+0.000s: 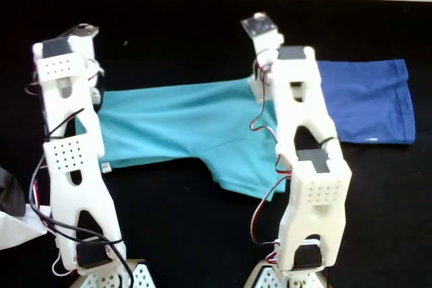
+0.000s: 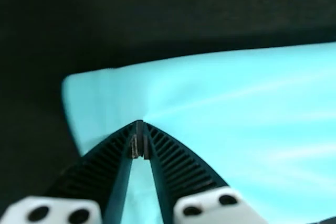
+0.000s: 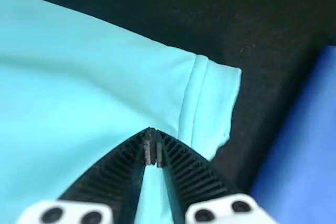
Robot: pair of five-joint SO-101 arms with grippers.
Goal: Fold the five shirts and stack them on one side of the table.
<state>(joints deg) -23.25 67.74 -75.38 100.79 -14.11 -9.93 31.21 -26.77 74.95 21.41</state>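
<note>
A blue shirt lies flat on the right of the black tabletop, a narrow gap away from the teal shirt. A white cloth sits at the near left edge. The teal shirt is spread across the middle, lightly creased. The left claw is pinched together on its left edge, and the right claw is pinched on its right end near the collar.

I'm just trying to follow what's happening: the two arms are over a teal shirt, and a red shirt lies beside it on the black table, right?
Not quite. The shirt beside the teal shirt is blue, not red. The high view shows the blue shirt lying next to it on the black table, and the right wrist view catches its blue edge too.
</note>
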